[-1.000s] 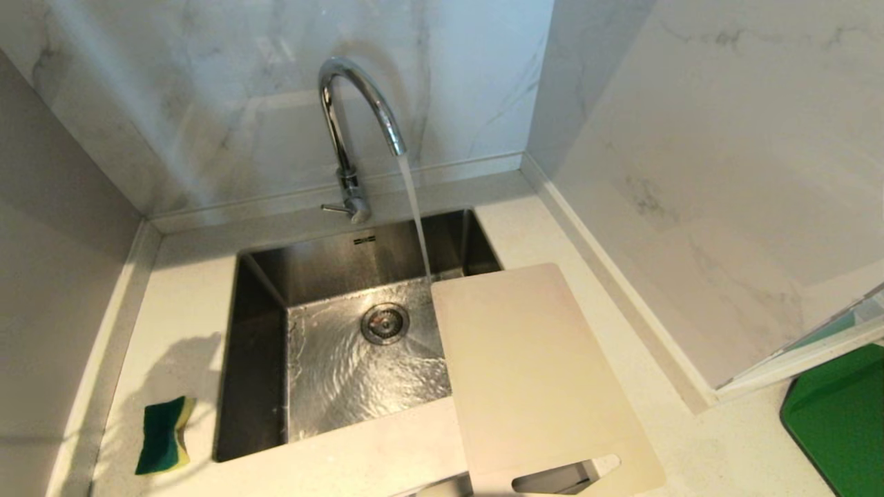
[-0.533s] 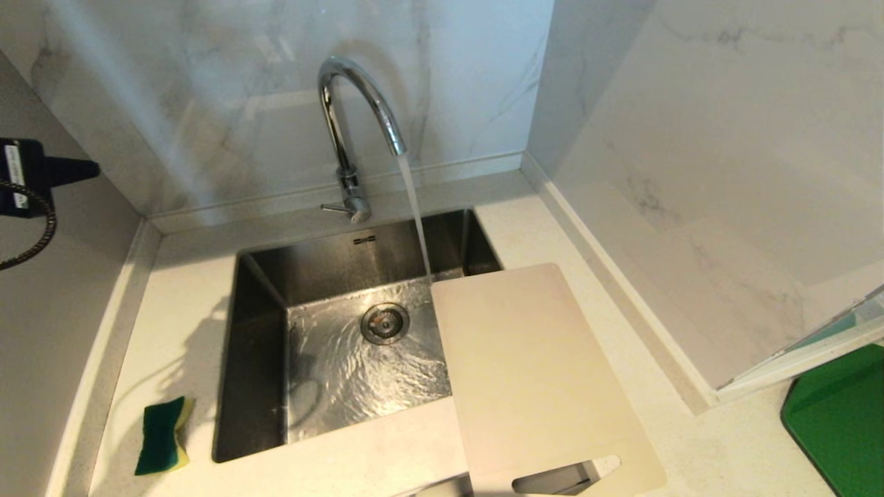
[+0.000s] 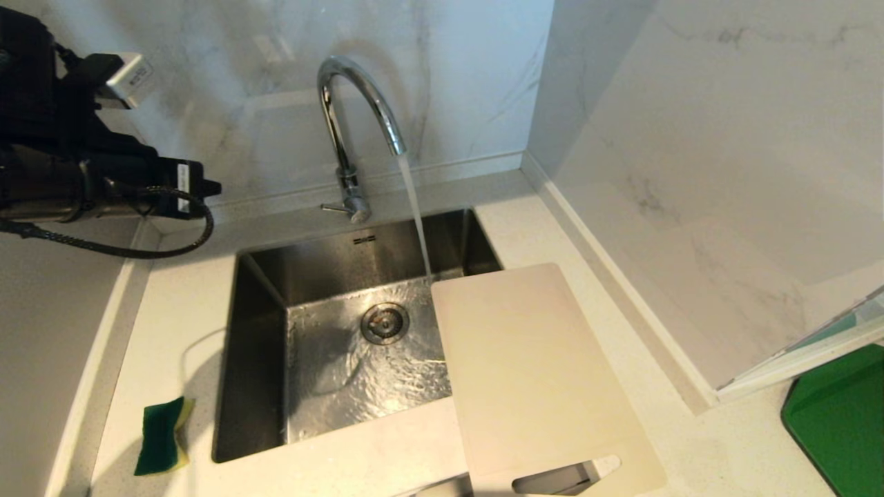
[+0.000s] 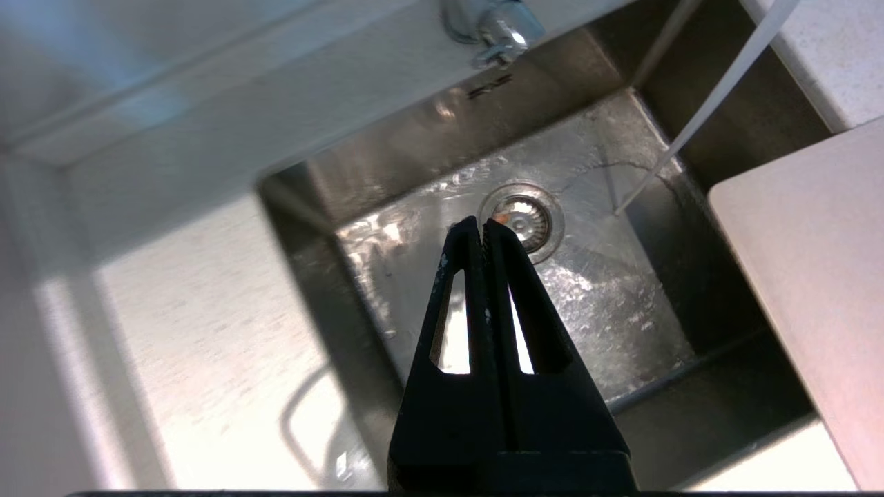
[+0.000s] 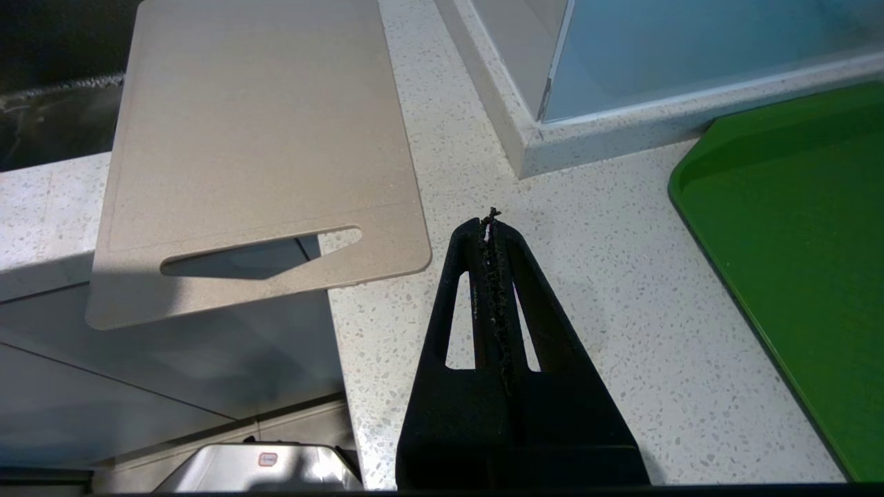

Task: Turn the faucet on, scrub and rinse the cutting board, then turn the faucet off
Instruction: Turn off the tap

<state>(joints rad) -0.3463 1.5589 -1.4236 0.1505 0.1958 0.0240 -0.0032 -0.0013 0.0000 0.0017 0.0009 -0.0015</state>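
While hidden from the head view, right end effector (image 5: 492,224) hangs closed beside cutting board (image 5: 259,138).

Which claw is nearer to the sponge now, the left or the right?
Left. The left claw hangs shut above the sink, and the sponge lies on the counter beside that sink. The right claw, also shut, is over the counter beyond the cutting board.
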